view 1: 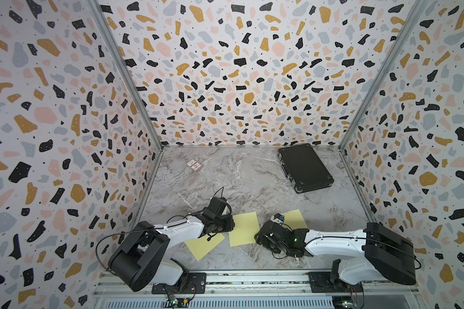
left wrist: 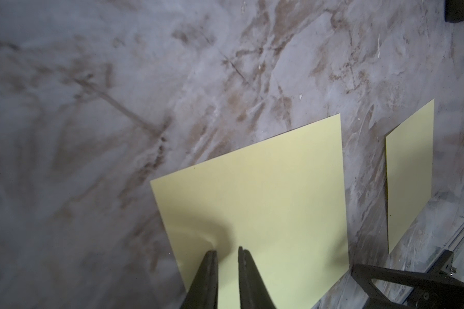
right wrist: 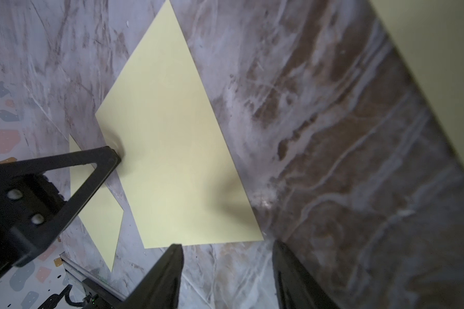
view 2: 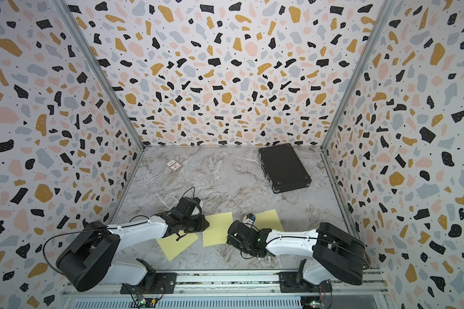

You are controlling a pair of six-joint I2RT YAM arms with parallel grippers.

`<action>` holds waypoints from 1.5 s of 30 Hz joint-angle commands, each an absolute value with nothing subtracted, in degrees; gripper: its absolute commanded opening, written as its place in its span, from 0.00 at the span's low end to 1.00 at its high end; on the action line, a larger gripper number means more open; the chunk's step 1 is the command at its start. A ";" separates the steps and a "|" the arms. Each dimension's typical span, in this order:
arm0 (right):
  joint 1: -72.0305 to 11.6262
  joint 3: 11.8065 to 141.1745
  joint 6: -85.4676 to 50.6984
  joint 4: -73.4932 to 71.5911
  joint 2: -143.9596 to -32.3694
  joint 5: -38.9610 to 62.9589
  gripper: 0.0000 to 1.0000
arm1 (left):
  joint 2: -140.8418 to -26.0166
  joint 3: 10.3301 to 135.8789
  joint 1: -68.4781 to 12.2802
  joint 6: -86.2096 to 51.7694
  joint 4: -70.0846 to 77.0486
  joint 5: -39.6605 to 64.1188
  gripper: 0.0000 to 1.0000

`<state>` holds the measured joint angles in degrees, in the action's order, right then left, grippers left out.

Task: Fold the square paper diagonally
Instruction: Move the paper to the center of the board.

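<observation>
Three pale yellow square papers lie flat on the marble table near its front edge. The middle paper lies between my two arms. My left gripper is open by only a narrow gap. Its fingertips press on this paper near one corner, and the sheet puckers there. My right gripper is open wide over bare marble, just off the paper's opposite edge, holding nothing.
A second sheet lies partly under my left arm and a third behind my right wrist. A black case sits at the back right, a small box at the back left. Patterned walls enclose three sides; a metal rail runs along the front.
</observation>
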<state>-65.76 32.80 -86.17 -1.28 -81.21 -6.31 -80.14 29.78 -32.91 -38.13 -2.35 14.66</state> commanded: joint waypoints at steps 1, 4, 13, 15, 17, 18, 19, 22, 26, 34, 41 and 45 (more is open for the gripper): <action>-66.08 31.31 -87.27 -2.39 -82.53 -7.85 0.59 | -81.83 27.87 -33.38 -37.45 -3.69 12.83 0.19; -66.08 30.91 -87.67 -4.79 -83.96 -7.56 0.59 | -82.30 27.86 -33.50 -37.58 -3.43 12.74 0.19; -65.98 27.75 -88.18 -18.94 -87.39 -9.49 0.61 | -83.23 27.25 -33.57 -37.92 -2.64 12.31 0.18; -66.00 27.49 -88.18 -21.40 -88.09 -10.06 0.61 | -83.32 27.16 -33.58 -37.84 -2.72 12.05 0.18; -65.93 26.60 -87.86 -26.59 -88.98 -10.60 0.61 | -83.51 27.07 -33.57 -37.87 -2.97 11.63 0.18; -65.87 26.25 -87.59 -29.04 -89.35 -10.83 0.61 | -83.60 26.98 -33.57 -37.86 -2.94 11.60 0.18; -65.60 25.97 -87.08 -31.64 -89.76 -10.97 0.61 | -83.58 26.90 -33.57 -37.80 -2.90 11.60 0.18; -65.04 26.29 -85.10 -37.00 -90.39 -10.86 0.62 | -83.44 26.55 -33.57 -38.02 -2.72 11.47 0.17; -64.23 28.39 -82.47 -37.79 -89.50 -10.63 0.62 | -83.06 26.28 -33.60 -37.99 -2.81 10.99 0.17; -64.19 33.70 -78.68 -32.02 -86.50 -11.95 0.63 | -84.05 26.11 -33.57 -37.89 -2.03 10.02 0.16; -64.23 33.81 -79.97 -28.83 -87.36 -11.82 0.63 | -84.02 25.93 -33.57 -37.88 -2.29 9.24 0.16; -64.18 33.68 -80.74 -25.57 -86.56 -12.00 0.63 | -84.02 25.84 -33.57 -37.88 -2.50 8.80 0.16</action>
